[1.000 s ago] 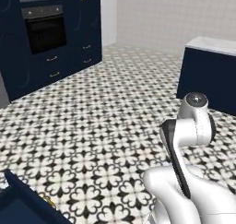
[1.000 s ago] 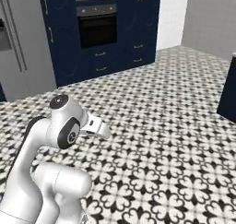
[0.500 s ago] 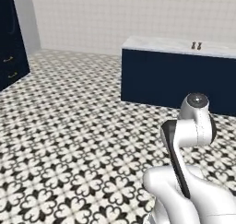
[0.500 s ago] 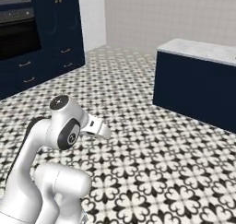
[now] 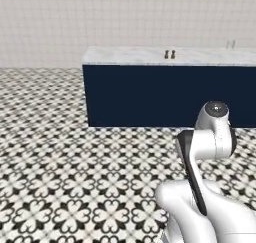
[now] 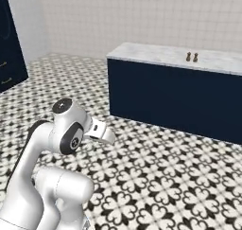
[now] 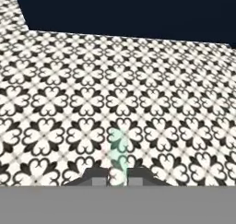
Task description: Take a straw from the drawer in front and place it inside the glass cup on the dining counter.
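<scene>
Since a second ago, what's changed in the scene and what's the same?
The base has turned: the dark oven wall and cabinets have swung almost out of the base views, and the dining counter now stands straight ahead across the patterned floor. That is the cameras moving, not the furniture. The arm keeps its folded pose, and the gripper stays shut on the pale green straw.

White-grey veined marble on the table (image 5: pixel 130 56) top, plain navy blue on its base. Black-and-white floral tiles across the floor (image 5: pixel 60 172). Pale mint green, see-through, on the straw (image 7: pixel 118 147). Dark tips on the end effector (image 7: pixel 118 178). Pale grey tiled wall (image 6: pixel 142 16).
</scene>
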